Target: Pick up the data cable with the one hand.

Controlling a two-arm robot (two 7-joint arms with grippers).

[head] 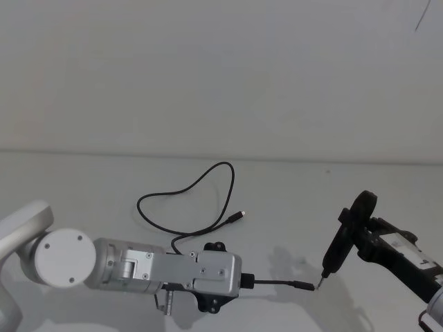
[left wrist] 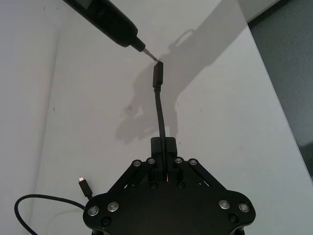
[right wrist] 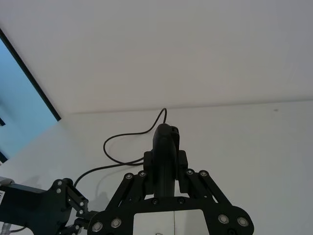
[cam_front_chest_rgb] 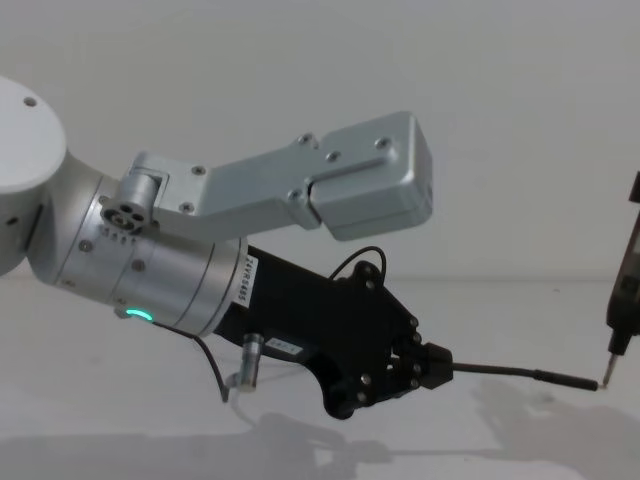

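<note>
The data cable is thin and black, looping across the white table. My left gripper is shut on it close to one end. That end's plug sticks out level to the right, clear of the table. In the left wrist view the cable runs straight out from between the fingers. The other plug lies on the table. My right gripper is shut on a dark pointed tool. The tool's tip touches the raised plug.
A plain white wall rises behind the table. In the left wrist view the table's edge runs along a darker floor. A short silver-tipped wire hangs under my left wrist.
</note>
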